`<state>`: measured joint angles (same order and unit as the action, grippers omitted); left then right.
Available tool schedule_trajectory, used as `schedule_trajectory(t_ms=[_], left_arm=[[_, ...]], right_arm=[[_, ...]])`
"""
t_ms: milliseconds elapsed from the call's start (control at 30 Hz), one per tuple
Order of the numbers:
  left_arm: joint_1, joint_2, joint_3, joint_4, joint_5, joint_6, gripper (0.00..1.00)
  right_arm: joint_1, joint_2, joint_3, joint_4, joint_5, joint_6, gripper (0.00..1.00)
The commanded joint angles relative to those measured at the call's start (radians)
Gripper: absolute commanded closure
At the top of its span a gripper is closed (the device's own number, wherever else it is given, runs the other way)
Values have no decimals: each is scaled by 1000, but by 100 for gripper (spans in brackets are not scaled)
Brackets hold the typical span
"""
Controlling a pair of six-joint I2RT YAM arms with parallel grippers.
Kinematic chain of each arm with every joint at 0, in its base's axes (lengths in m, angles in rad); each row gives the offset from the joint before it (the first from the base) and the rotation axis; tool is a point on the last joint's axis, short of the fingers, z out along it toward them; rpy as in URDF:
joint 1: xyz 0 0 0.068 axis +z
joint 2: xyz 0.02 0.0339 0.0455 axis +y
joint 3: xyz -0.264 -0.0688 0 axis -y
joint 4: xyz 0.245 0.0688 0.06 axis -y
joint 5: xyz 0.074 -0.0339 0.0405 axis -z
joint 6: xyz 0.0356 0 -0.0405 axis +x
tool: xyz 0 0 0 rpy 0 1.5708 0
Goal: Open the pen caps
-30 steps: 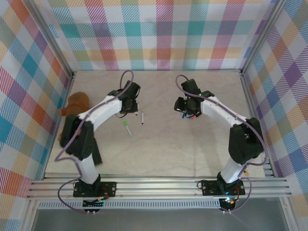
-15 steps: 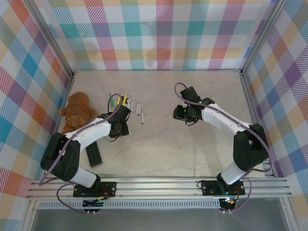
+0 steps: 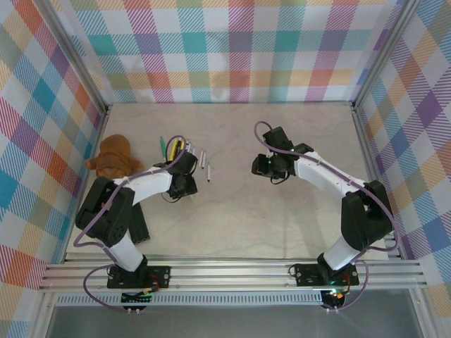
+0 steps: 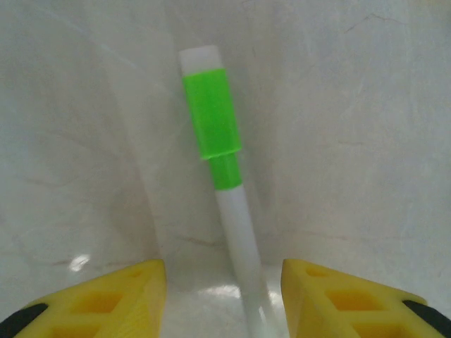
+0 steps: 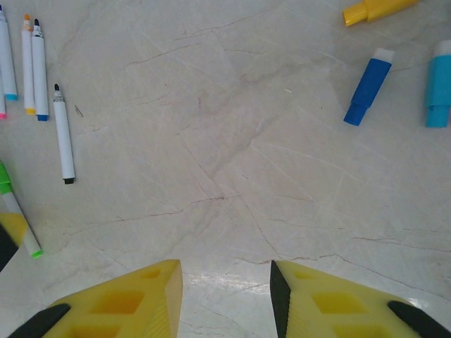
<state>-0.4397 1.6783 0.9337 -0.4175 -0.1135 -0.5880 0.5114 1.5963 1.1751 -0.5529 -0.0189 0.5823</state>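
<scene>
Left arm (image 3: 144, 184): folding low, forearm reaching rightward from a raised elbow.
Left gripper (image 4: 224, 282): pointing downward, closing its half-open yellow fingers (image 4: 106, 299).
Right arm (image 3: 324, 172): stretching forward and leftward.
Right gripper (image 5: 225, 282): hanging downward, fingers parting, gripping nothing.

You're at a lab test cell. Aluminium rails (image 3: 232, 271) frame your marble-look table (image 3: 282, 218), and plaid cloth walls (image 3: 232, 49) enclose it.

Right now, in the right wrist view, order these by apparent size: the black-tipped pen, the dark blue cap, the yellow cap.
1. the black-tipped pen, clearly longest.
2. the dark blue cap and the yellow cap: about alike. The picture's edge cuts off the yellow one, so they are not ranked.
</scene>
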Motion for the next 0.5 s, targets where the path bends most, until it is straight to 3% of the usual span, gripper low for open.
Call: schedule_trajectory(t_ms=[0, 267, 467], left_arm=[[-1, 53, 50, 31, 20, -22, 56], [-3, 151, 58, 30, 50, -20, 76], [-4, 164, 44, 36, 69, 4, 97]], right_arm=[[6, 12, 7, 10, -21, -14, 61], [6, 36, 13, 20, -35, -15, 61], [6, 64, 11, 48, -76, -2, 61]])
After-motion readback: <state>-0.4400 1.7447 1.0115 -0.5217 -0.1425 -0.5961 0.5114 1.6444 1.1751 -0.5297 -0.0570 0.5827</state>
